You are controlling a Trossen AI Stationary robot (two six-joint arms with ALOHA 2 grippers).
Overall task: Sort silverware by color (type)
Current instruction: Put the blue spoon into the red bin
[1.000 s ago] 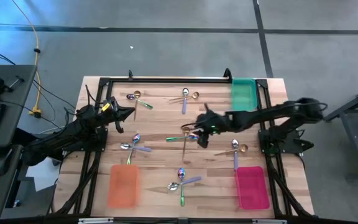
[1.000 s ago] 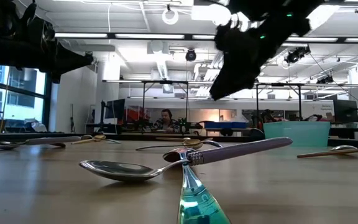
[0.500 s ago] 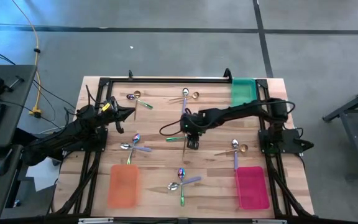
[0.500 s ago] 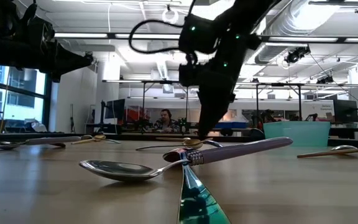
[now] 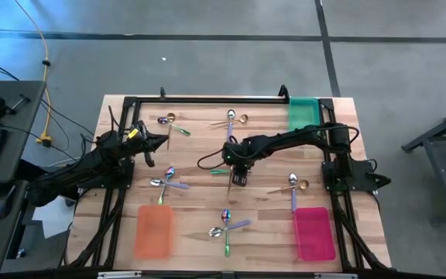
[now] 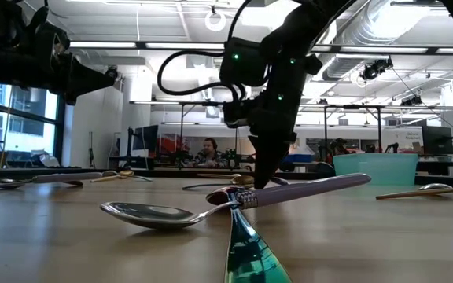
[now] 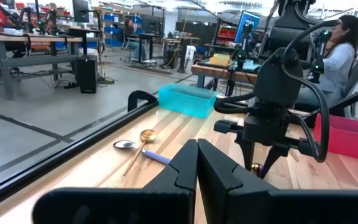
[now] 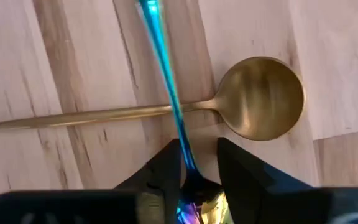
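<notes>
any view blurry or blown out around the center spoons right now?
Low view: nearest iridescent spoon handle is out of focus, and the ceiling lights glare. Right wrist view: right gripper fingers soft at close range, gold spoon and iridescent spoon sharp. High view: evenly lit, spoons tiny. Left wrist view: left gripper dark, background clear.

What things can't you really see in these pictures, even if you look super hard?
- Rainbow spoon: in the right wrist view its bowl sits between the right gripper fingers, partly hidden; a firm pinch can't be told.
- Middle spoons, high view: covered by that gripper.
- Left gripper: shut, raised beside the table's left edge; its wrist view is half blocked by its fingers.
- Person, low view: too small.
</notes>
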